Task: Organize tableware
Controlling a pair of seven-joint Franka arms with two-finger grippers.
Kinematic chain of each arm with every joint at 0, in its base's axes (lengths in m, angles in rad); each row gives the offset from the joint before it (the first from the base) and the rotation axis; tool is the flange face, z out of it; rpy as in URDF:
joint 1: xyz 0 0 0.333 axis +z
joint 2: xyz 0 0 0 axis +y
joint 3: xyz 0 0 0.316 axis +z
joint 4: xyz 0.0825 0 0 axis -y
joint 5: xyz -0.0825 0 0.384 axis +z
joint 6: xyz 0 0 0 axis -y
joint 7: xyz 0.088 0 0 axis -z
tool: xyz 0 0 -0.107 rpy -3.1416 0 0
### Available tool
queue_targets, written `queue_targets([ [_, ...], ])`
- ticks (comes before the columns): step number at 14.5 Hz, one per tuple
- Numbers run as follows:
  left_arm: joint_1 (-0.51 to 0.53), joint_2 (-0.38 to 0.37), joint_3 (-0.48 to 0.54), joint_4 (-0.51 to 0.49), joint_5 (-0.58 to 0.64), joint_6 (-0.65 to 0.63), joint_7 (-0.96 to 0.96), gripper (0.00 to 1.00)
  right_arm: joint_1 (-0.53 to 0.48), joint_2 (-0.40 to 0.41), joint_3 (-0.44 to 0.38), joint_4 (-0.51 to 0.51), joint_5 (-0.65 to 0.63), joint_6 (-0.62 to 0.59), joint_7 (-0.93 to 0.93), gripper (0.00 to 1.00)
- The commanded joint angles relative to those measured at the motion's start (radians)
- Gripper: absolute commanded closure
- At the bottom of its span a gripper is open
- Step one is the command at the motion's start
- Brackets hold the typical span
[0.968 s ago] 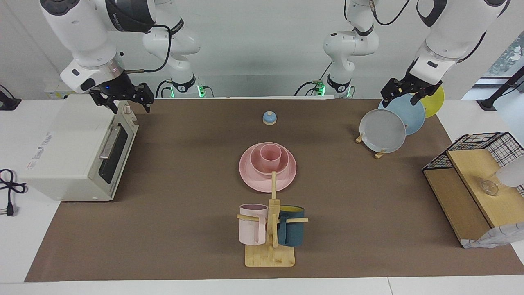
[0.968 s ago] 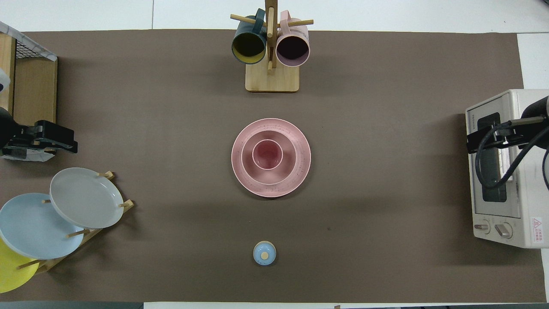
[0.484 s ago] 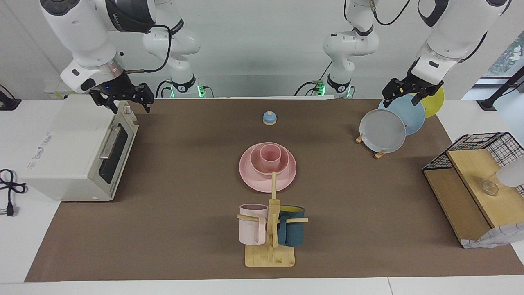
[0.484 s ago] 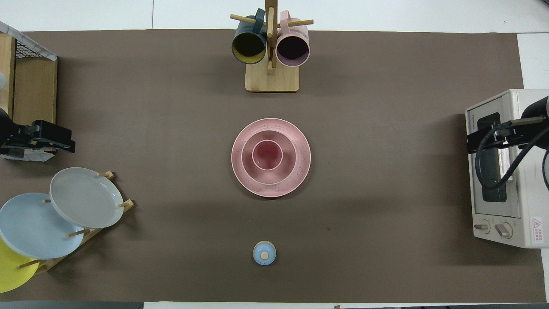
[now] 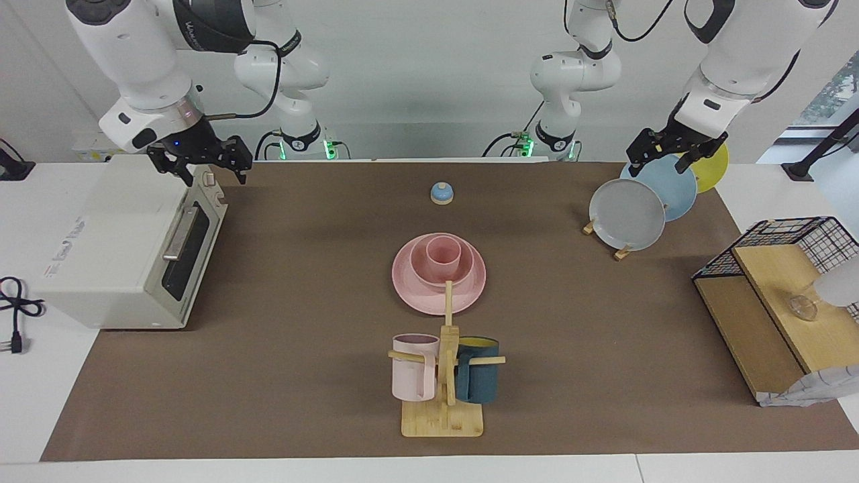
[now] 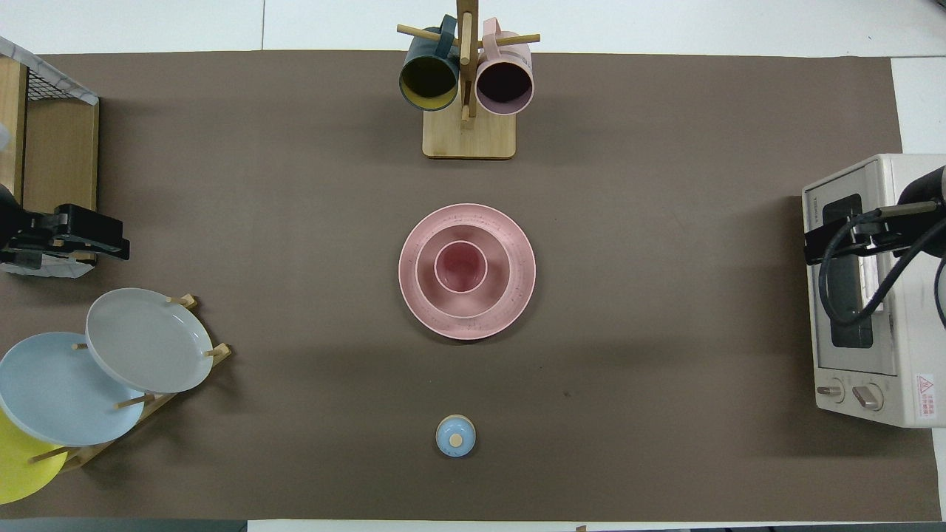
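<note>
My pink cup stands upright, mouth up, in the bowl on the plate — my left gripper and right gripper both spread, empty.

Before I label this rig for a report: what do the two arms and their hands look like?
Both arms have glossy white, rounded shells with dark grey bands at the joints. Each ends in a black two-fingered hand: the left hand and the right hand. Black cables run along both arms. The right arm's wrist shows a small blue light, and green lights glow at both bases.
</note>
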Motion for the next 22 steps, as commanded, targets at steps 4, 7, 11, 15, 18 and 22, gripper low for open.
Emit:
queue_targets([
  [4,0.002,0.002,-0.020,-0.004,-0.002,0.036,0.007,0.00,-0.015,-0.016,0.008,-0.014,0.000,-0.002,-0.018,0.00],
  [7,0.002,0.002,-0.020,-0.006,-0.002,0.039,0.016,0.00,-0.015,-0.016,0.008,-0.014,0.000,-0.002,-0.020,0.00],
  [11,0.003,0.000,-0.018,-0.006,-0.002,0.037,0.008,0.00,-0.015,-0.016,0.008,-0.014,0.000,-0.002,-0.018,0.00],
  [15,0.014,0.000,-0.015,-0.007,-0.002,0.031,0.008,0.00,-0.016,-0.016,0.008,-0.014,0.000,-0.002,-0.018,0.00],
  [18,0.017,0.000,-0.009,-0.007,-0.002,0.026,0.008,0.00,-0.015,-0.016,0.008,-0.014,0.000,-0.002,-0.018,0.00],
  [22,0.016,0.000,-0.011,-0.007,-0.002,0.031,0.007,0.00,-0.015,-0.016,0.008,-0.014,0.000,-0.002,-0.018,0.00],
])
